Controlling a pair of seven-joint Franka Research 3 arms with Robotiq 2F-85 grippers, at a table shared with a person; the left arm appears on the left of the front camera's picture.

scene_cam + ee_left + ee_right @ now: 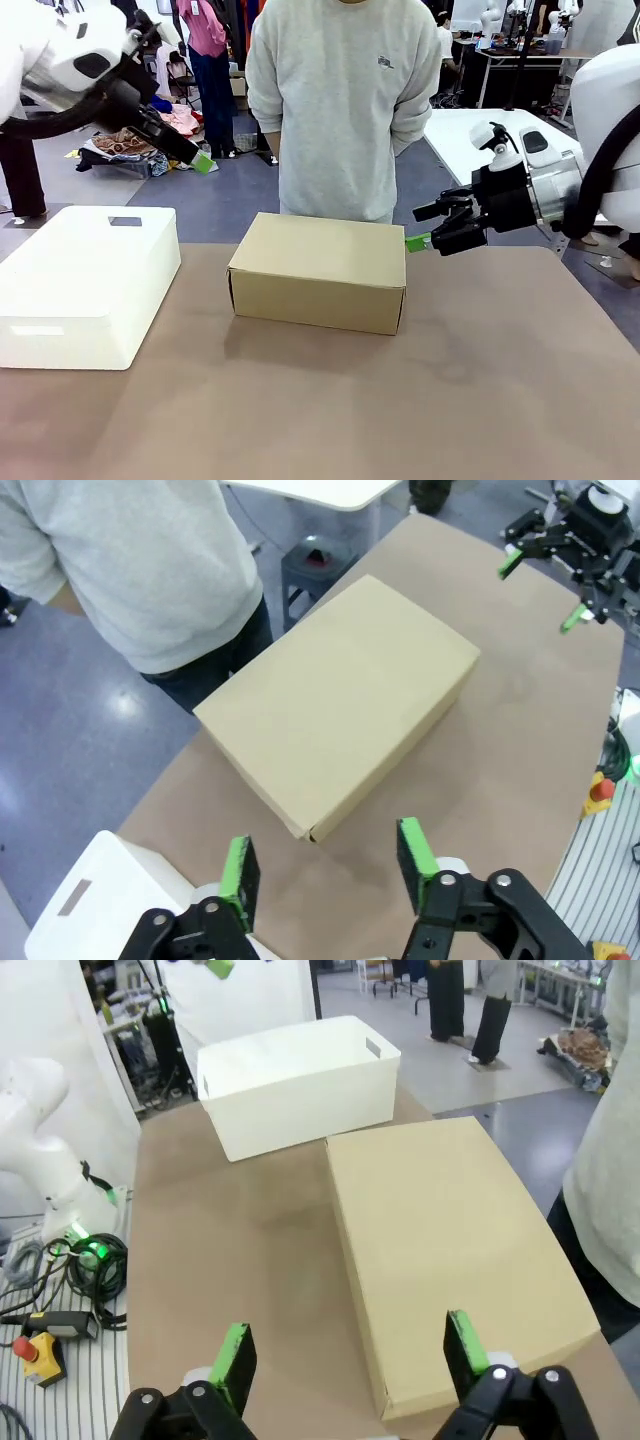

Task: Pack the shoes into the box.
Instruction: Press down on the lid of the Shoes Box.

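Sitting shut, the box (pixel 318 270) beside white bin (pixel 88 283); both grippers' fingers (pixel 238 872) apart.

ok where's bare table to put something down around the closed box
The widest bare stretch is the near side of the table, in front of the box. The strip between box and white bin is narrower. To the box's right it is bare too, but the right pincer hovers beside that corner.

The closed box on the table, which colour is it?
The box is plain light brown cardboard, best seen in the left wrist view.
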